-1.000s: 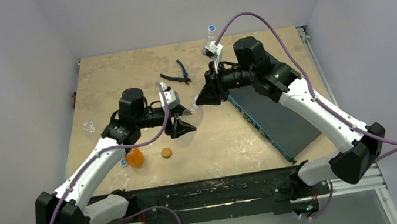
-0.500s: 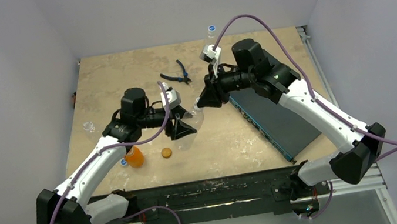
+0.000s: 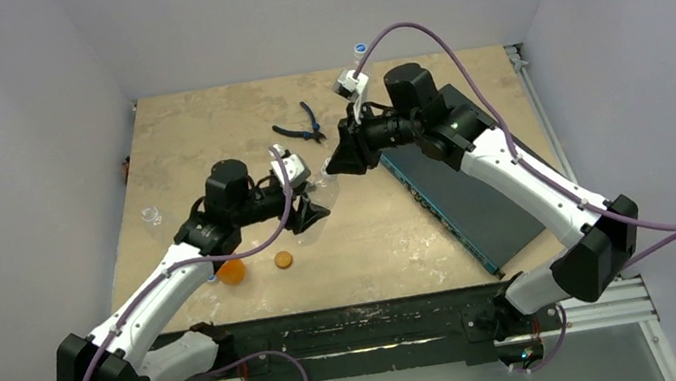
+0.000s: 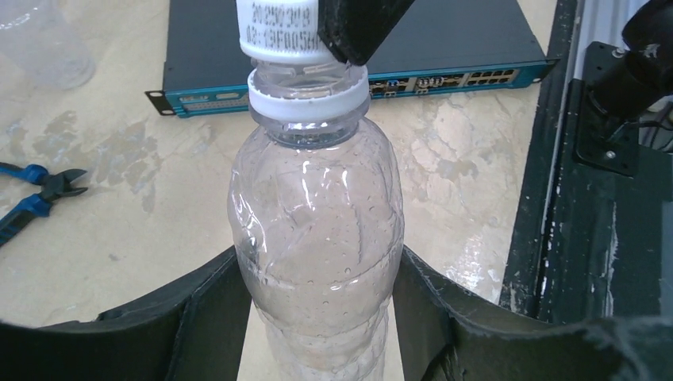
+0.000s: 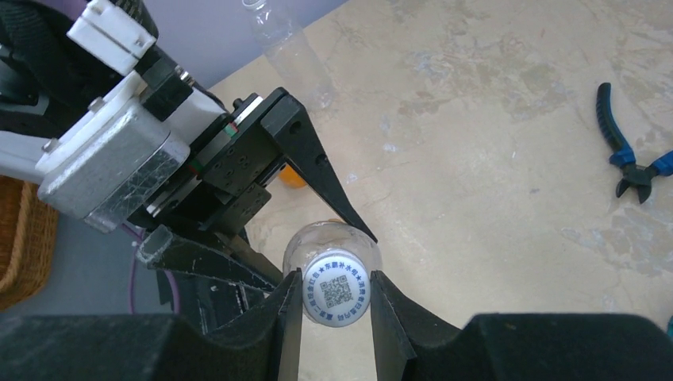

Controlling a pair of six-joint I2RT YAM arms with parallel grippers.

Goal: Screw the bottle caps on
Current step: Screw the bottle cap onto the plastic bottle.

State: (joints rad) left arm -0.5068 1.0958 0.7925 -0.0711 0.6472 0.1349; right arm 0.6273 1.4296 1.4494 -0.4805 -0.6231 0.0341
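Note:
A clear bottle [image 4: 317,222] is held round its body by my left gripper [image 4: 321,270], both fingers pressed on its sides. Its white cap [image 5: 335,295] with blue print sits on the neck, and my right gripper [image 5: 335,279] is shut on it from both sides. In the top view the two grippers meet above mid-table, the left gripper [image 3: 315,210] below the right gripper [image 3: 334,165]. A squat orange bottle [image 3: 231,271] and a flat orange-brown cap [image 3: 283,258] lie near the front left. Another clear bottle [image 3: 359,50] with a blue cap stands at the back.
Blue-handled pliers [image 3: 301,131] lie behind the grippers. A dark network switch [image 3: 477,200] lies flat on the right side of the table. A capless clear bottle [image 3: 152,216] stands near the left edge. A wicker basket [image 5: 24,238] shows off the table in the right wrist view.
The right gripper has drifted slightly back and left with the cap. The left arm has shifted over the orange bottle. Both grips have stayed the same.

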